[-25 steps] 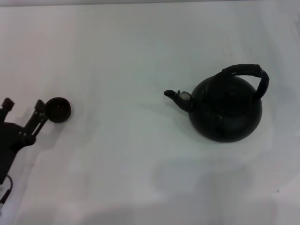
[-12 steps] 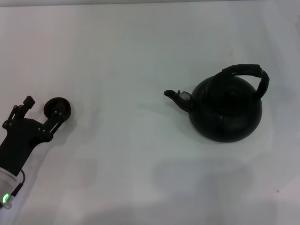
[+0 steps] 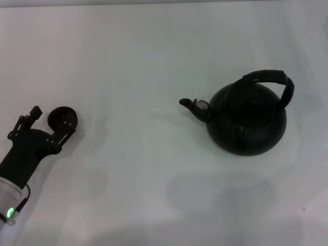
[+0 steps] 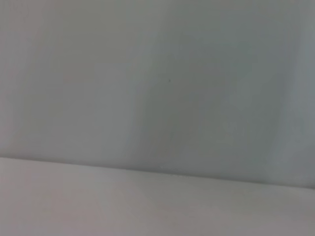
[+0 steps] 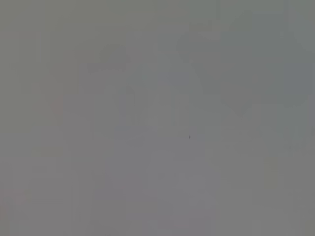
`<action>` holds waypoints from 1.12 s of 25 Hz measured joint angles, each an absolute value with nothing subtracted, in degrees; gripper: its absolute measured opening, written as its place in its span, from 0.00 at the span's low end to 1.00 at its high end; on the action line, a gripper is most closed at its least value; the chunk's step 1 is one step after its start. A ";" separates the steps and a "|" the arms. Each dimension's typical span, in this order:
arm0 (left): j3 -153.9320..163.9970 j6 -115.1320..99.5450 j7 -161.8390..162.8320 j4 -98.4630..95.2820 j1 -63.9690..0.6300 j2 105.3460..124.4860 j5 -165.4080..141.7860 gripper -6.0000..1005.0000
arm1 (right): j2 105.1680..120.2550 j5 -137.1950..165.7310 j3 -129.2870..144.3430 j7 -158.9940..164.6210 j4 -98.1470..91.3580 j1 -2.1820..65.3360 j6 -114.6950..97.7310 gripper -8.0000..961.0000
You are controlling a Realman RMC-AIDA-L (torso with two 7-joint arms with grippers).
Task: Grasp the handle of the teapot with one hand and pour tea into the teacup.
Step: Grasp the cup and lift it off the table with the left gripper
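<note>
The black teapot (image 3: 246,123) stands on the white table at the right, its spout (image 3: 188,103) pointing left. Its arched ribbed handle (image 3: 271,78) rises over its top, tilted to the far right. The tiny dark teacup (image 3: 62,116) sits at the left. My left gripper (image 3: 50,119) is open right at the teacup: one finger (image 3: 65,128) overlaps the cup's near rim, the other finger (image 3: 32,113) is to its left. The right gripper is out of view. Both wrist views show only a blank pale surface.
The white table (image 3: 154,169) spreads between the teacup and the teapot. My left arm (image 3: 20,159) reaches in from the lower left corner, with a green light on it.
My left gripper has moved in from the left edge to the right, so one finger now overlaps the teacup. The teapot has not moved.
</note>
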State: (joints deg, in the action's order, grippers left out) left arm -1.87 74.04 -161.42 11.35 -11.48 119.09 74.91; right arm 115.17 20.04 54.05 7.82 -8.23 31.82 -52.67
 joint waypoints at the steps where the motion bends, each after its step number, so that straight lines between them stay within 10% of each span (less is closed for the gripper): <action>1: -1.83 73.69 -161.41 11.33 -11.67 119.09 74.84 0.87 | 115.16 20.04 54.05 7.82 -8.24 31.82 -52.66 0.75; 28: -1.58 69.76 -161.36 11.34 -13.17 119.14 74.80 0.87 | 114.83 20.04 54.06 7.82 -8.35 31.38 -53.05 0.75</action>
State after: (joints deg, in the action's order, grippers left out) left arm -1.58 69.76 -161.36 11.34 -13.17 119.14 74.80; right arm 114.83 20.04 54.06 7.82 -8.35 31.38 -53.05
